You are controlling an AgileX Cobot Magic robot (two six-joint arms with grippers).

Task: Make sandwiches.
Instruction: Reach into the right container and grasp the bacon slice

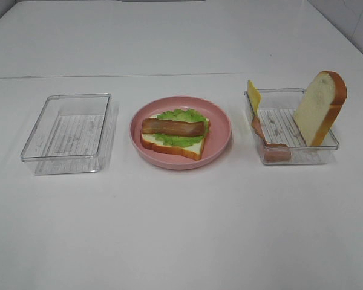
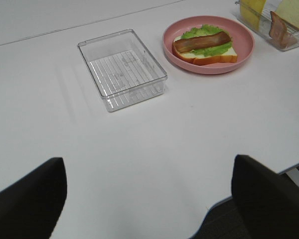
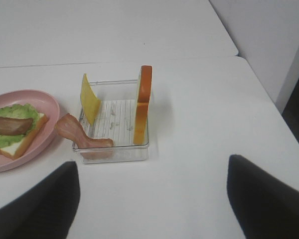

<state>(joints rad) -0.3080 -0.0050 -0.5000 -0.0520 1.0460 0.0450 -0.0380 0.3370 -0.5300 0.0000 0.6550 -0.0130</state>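
The partly built sandwich [image 1: 174, 134] lies on a pink plate [image 1: 222, 138]: a white bread slice, green lettuce and one brown bacon strip on top. It also shows in the left wrist view, sandwich [image 2: 204, 45], and at the edge of the right wrist view, sandwich [image 3: 12, 132]. A second bread slice [image 1: 319, 106] leans upright in the right clear tray [image 1: 293, 158], with yellow cheese [image 1: 253, 93] and another bacon strip [image 1: 272, 148]. My left gripper [image 2: 149, 199] is open over bare table, well short of the plate. My right gripper [image 3: 152, 199] is open, near the right tray [image 3: 114, 152]. Neither gripper shows in the high view.
An empty clear tray [image 1: 66, 130] stands left of the plate, empty tray [image 2: 122, 67]. The table's right edge [image 3: 269, 109] lies close beyond the right tray. The table's near edge [image 2: 289, 167] shows by the left gripper's finger.
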